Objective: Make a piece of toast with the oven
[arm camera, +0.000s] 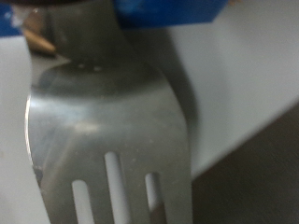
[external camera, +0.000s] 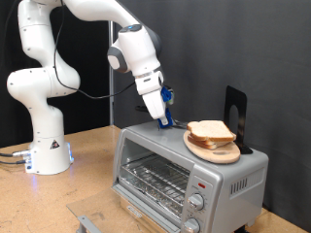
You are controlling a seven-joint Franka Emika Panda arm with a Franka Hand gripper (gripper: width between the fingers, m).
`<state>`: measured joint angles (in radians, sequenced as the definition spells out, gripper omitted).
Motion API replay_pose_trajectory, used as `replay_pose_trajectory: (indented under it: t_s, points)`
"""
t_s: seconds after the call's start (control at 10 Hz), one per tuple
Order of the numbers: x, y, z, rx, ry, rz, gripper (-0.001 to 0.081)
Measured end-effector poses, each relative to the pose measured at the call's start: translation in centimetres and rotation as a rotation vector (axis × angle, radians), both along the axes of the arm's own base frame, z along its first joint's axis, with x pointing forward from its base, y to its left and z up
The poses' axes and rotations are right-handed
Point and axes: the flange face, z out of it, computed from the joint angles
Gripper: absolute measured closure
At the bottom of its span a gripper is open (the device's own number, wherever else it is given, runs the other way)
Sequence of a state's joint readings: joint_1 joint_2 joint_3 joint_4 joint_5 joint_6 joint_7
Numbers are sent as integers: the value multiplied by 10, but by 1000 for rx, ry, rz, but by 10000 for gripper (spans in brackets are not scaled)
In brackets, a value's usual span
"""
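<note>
The silver-grey oven (external camera: 185,173) stands at the exterior view's lower right, its glass door folded down open and the wire rack showing behind it. On its top lies a round wooden board (external camera: 220,153) with pale, brown-crusted bread (external camera: 208,130) stacked on it; one slice rests on another. My gripper (external camera: 162,114) hangs just above the oven's top, to the exterior view's left of the bread, shut on a slotted metal spatula (external camera: 167,122). In the wrist view the spatula (arm camera: 112,121) fills the frame, slotted blade pointing away, below the blue fingertips (arm camera: 173,11). A tan edge (arm camera: 39,40) shows beside it.
A black upright stand (external camera: 236,115) sits on the oven's top behind the board. Two round knobs (external camera: 197,202) and a red mark (external camera: 199,182) are on the oven's front. The robot base (external camera: 47,155) stands on the wooden table at the exterior view's left.
</note>
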<state>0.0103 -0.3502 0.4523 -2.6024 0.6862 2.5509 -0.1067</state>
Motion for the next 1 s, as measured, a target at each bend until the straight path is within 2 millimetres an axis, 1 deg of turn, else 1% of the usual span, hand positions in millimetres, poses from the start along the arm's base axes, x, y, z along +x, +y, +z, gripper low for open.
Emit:
replay_pose_trajectory:
  t_s: [0.2, 0.3, 0.4, 0.6, 0.7, 0.8, 1.0]
  points:
    - [1, -5, 26, 37, 7, 15, 358]
    - [0, -9, 39, 44, 25, 30, 358]
    - [-4, -12, 47, 49, 50, 42, 358]
    - [-3, -14, 45, 64, 38, 19, 358]
    - [-2, -19, 48, 93, 28, -11, 358]
    - [-3, -28, 52, 118, 15, -36, 358]
    - [-8, -59, 58, 141, -1, -70, 358]
